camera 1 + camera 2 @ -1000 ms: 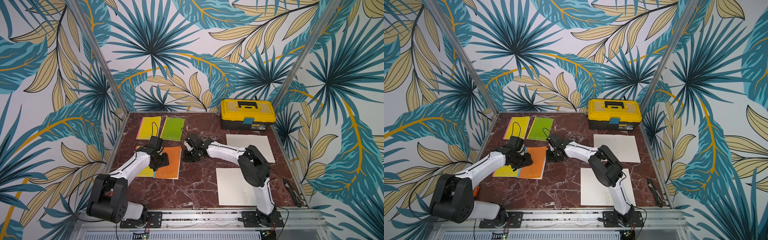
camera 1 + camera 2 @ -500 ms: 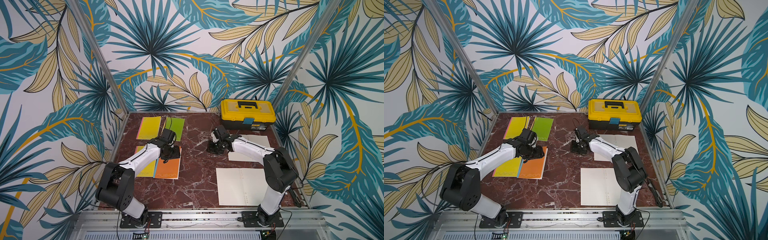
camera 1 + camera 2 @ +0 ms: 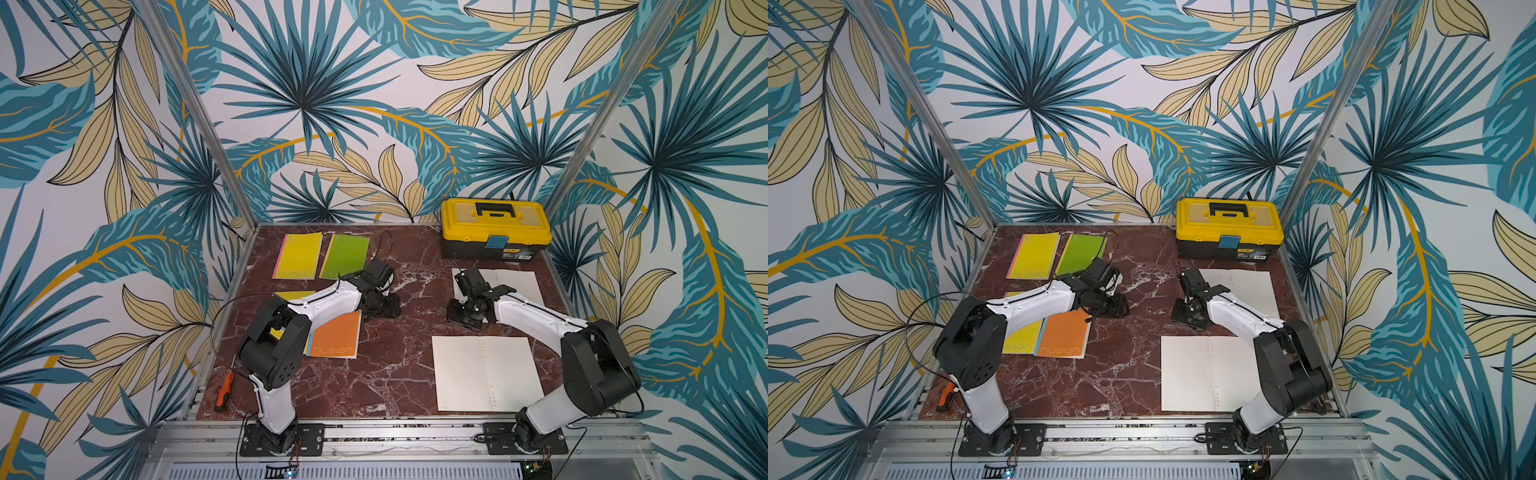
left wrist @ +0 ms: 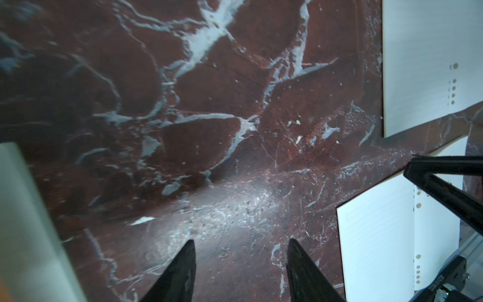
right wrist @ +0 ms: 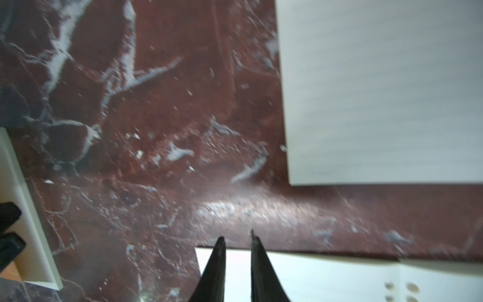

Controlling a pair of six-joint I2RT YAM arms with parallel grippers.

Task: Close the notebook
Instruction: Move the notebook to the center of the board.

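Top views, both: no longer by orange notebook (image 3: 334, 338); stands now w/ R gripper (image 3: 462, 319) at corner of open notebook (image 3: 515, 284) just in front of toolbox (image 3: 496, 230), jaws narrow, empty. L gripper (image 3: 388, 309) also nearer toolbox, jaws half apart, empty. Means approach only; both white notebooks still open.

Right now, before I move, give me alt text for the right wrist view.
The right pincer, two black tips slightly apart and holding nothing, hangs by a corner of a white punched-hole notebook page. Beyond it lie the red-brown marble table and a second white lined page.
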